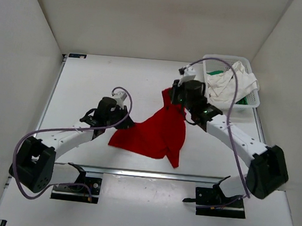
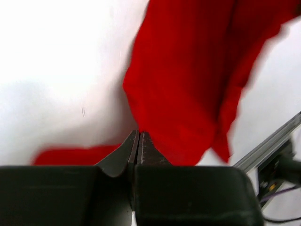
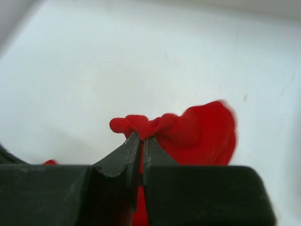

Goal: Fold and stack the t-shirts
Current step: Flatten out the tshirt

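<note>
Red shirt (image 1: 157, 132): lies partly spread on the white counter (image 1: 101, 76), between the two arms. Its far right corner is pulled up off the surface into a peak; the rest drapes down and fans out toward the near edge, creased and unfolded.
Right end effector (image 1: 173, 98): clenched on the raised far corner of the red shirt. In the right wrist view the fingers meet on a small bunched ridge of red cloth that sticks out just past the tips (image 3: 141, 139), with more of the shirt (image 3: 202, 127) sagging behind.
Left end effector (image 1: 124, 124): at the shirt's left edge, low to the counter. In the left wrist view the fingers are pressed together (image 2: 138, 141) on the red hem, with cloth running off to both sides of the tips; the bulk of the shirt (image 2: 188, 84) hangs beyond, blurred.
Off-white shirt (image 1: 226, 85): crumpled in the white mesh basket (image 1: 256, 102) at the far right corner of the counter.
Green shirt (image 1: 215, 73): in the same basket, under the off-white shirt; only small patches show.
Stack: none formed; no shirt folded.
</note>
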### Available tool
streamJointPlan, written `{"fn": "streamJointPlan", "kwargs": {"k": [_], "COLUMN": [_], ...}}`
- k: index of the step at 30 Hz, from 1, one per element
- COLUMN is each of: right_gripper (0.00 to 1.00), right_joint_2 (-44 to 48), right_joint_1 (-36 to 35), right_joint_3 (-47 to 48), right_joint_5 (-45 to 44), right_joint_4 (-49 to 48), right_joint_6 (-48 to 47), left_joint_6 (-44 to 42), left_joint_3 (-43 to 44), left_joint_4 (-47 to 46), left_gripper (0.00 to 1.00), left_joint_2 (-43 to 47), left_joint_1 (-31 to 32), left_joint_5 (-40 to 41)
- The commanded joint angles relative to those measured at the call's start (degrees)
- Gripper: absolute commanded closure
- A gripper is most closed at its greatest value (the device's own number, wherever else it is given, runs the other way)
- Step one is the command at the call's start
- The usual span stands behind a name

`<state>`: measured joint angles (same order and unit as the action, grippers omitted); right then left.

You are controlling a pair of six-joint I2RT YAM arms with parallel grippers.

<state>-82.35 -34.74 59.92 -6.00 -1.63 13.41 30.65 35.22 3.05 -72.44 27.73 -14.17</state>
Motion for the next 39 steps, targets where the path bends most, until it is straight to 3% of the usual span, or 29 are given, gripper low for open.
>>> {"fn": "streamJointPlan", "kwargs": {"k": [1,7,12,15,18,20,22,25,28,31,36,39], "right_gripper": [1.00,1.00,1.00,1.00,1.00,1.00,1.00,1.00,1.00,1.00,1.00,1.00], "right_joint_2": [8.6,13.8,18.4,20.4,19.1,16.4,10.0,-1.4,-14.7,-24.4,-26.4,-27.8], "right_joint_1": [0.8,-0.6,3.2,9.2,19.9,26.9,29.1,29.0,27.1,23.9,20.3,19.9], "right_joint_3": [8.2,19.9,25.5,22.1,15.5,10.1,4.3,7.1,19.0,32.3,40.4,44.4], "right_joint_5": [2.6,6.9,14.2,18.2,26.7,33.9,39.4,36.9,32.9,27.3,18.9,18.4], "right_joint_4": [0.6,7.5,10.2,8.9,3.8,-1.9,-8.6,-7.3,0.7,10.1,10.7,13.7], "right_joint_6": [-1.9,-3.8,-0.5,2.9,8.3,12.2,14.5,12.2,8.9,5.0,1.4,0.8], "left_joint_6": [0.1,-0.8,-3.3,-5.7,-6.4,-6.6,-6.1,-3.7,-1.1,1.2,1.6,4.7], "left_joint_3": [4.8,11.7,18.5,22.1,23.3,21.6,16.6,10.3,8.1,8.0,8.5,7.7], "left_joint_4": [2.2,8.7,15.5,19.0,20.4,20.2,18.4,13.7,10.4,6.7,5.3,2.2], "left_gripper": [0.99,0.98,0.97,0.96,0.96,0.96,0.96,0.96,0.96,0.98,0.94,0.91], "left_joint_2": [5.7,14.3,18.1,18.7,18.7,17.7,17.1,15.4,11.6,6.6,4.0,2.2], "left_joint_1": [-4.4,-12.8,-20.7,-24.0,-23.2,-22.4,-21.9,-23.5,-22.5,-23.9,-25.3,-27.6], "left_joint_5": [-2.2,-5.0,-3.9,-3.7,-0.2,0.6,3.3,2.1,4.1,-0.6,0.6,-5.6]}}
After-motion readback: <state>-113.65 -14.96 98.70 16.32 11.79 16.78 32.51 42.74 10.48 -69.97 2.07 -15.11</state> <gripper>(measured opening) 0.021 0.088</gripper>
